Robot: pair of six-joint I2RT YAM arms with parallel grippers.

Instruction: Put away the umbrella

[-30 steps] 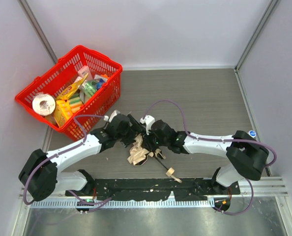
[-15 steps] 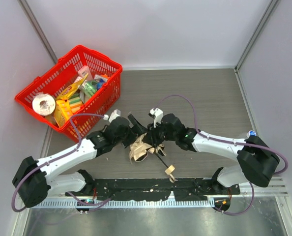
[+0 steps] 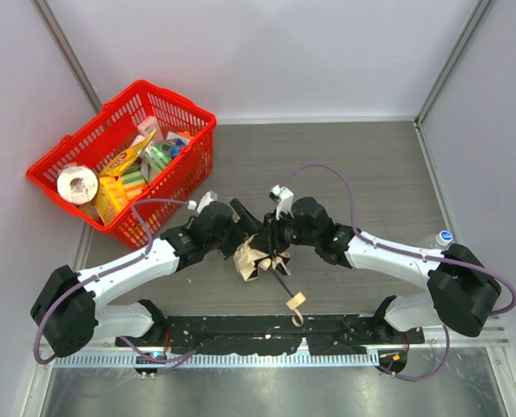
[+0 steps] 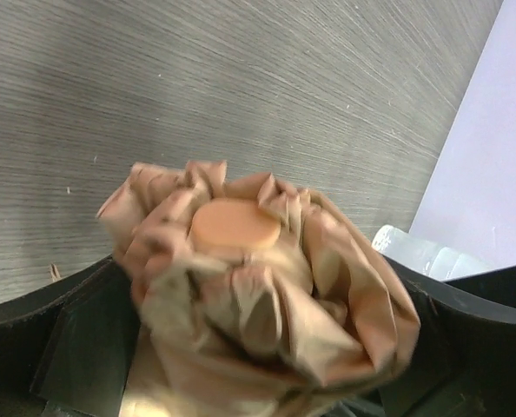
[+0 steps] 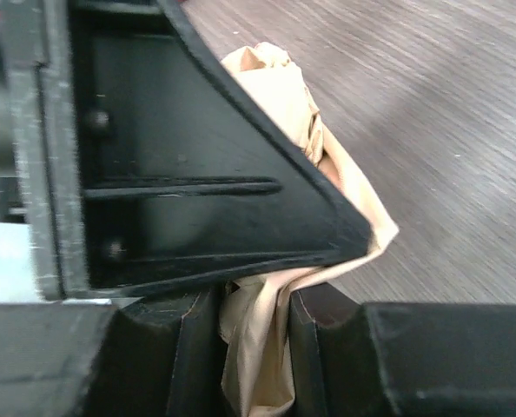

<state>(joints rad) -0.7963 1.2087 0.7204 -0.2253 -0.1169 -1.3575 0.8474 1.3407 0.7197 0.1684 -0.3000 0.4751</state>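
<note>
The umbrella [image 3: 254,260] is a bunch of tan fabric held above the table between both arms. Its thin black shaft runs toward me to a small tan handle [image 3: 297,301]. My left gripper [image 3: 239,229] stands wide open, one finger on each side of the canopy. In the left wrist view the umbrella [image 4: 267,287] with its round top cap fills the gap of the left gripper [image 4: 262,339]. My right gripper [image 3: 274,237] is shut on a fold of the canopy. In the right wrist view the right gripper [image 5: 256,347] pinches the umbrella [image 5: 258,373] fabric, partly hidden behind a left finger [image 5: 197,174].
A red basket [image 3: 178,98] with a toilet roll [image 3: 77,184] and several packets stands at the back left, close to my left arm. A bottle cap [image 3: 445,235] shows at the right wall. A black rail [image 3: 258,334] runs along the near edge.
The left jaws have opened wider around the canopy. The right gripper kept its pinch and drew the umbrella slightly up and right; the handle slid a little toward the left.
</note>
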